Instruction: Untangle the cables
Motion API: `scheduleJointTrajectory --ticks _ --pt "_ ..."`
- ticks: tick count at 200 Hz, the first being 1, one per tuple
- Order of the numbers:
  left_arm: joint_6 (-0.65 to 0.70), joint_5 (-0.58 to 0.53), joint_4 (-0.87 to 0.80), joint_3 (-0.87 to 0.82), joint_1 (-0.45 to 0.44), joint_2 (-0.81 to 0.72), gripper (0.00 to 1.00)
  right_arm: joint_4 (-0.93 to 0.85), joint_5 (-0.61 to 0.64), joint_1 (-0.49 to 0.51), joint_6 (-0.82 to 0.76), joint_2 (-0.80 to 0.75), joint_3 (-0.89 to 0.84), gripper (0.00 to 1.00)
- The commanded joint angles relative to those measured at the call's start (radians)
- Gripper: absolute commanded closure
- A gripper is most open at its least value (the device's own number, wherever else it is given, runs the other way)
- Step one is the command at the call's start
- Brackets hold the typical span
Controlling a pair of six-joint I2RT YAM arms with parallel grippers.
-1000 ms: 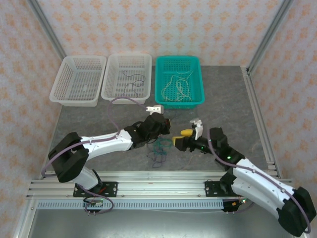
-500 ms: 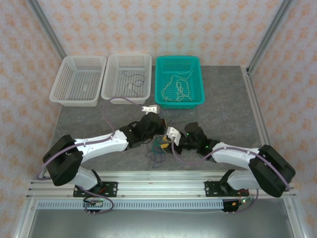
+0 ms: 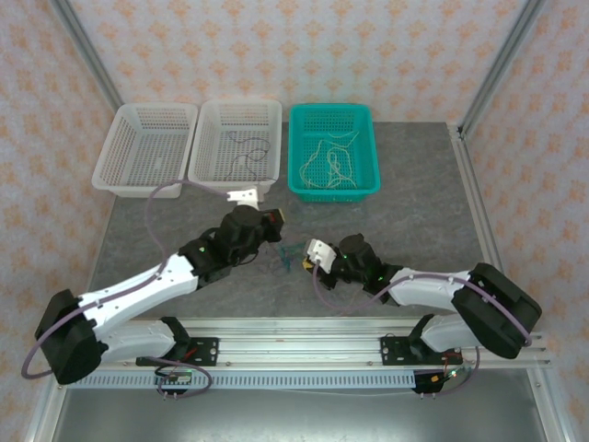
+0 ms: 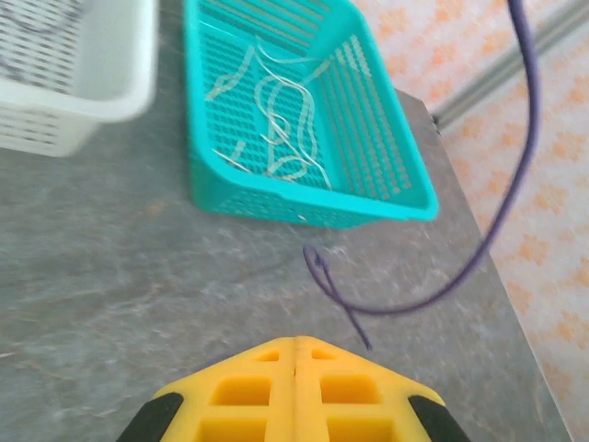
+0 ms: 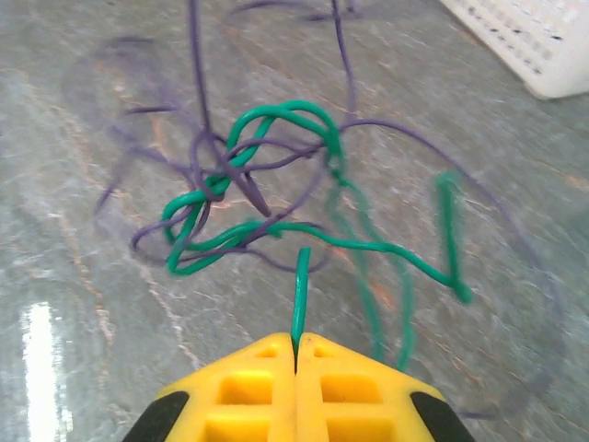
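The cables are a clump (image 3: 289, 257) of green and dark purple strands on the grey tabletop between my two grippers. My right gripper (image 3: 306, 261) sits low at the clump's right side. Its yellow fingers (image 5: 331, 387) are shut on the end of a green cable (image 5: 300, 285); the rest of the knot (image 5: 230, 189) lies just ahead. My left gripper (image 3: 274, 224) is up and left of the clump, jaws pressed together (image 4: 294, 343). A dark purple cable (image 4: 333, 285) loops just ahead of its tips, and purple strands rise from the knot toward it.
A teal basket (image 3: 333, 110) at the back holds cream-white cables (image 3: 331, 161). Left of it a white basket (image 3: 237, 105) holds a few dark strands (image 3: 245, 152), and another white basket (image 3: 153, 110) stands further left. Metal frame posts flank the table.
My right gripper swung left to the clump and shut on the green cable. My left gripper stayed shut and pulled back up and left, stretching purple strands out of the clump.
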Motion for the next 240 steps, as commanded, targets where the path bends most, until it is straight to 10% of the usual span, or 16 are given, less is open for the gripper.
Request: scheduleJointTrajectory --ticks 1,69,120,240 --pt "-0.019 -0.086 -0.134 -0.030 0.053 -0.056 1.00 0.022 0.167 0.003 0.096 -0.063 -0.013 1.00" --pt "-0.034 -0.123 -0.392 -0.135 0.341 -0.216 1.00 -0.257 0.773 -0.110 0.539 -0.294 0.006 1.00" --pt "-0.042 -0.135 -0.427 -0.188 0.425 -0.241 1.00 -0.533 0.994 -0.282 0.842 -0.402 0.063 1.00" --pt "-0.013 -0.097 -0.537 -0.201 0.701 -0.289 1.00 -0.782 1.114 -0.577 0.971 -0.405 0.196 1.00"
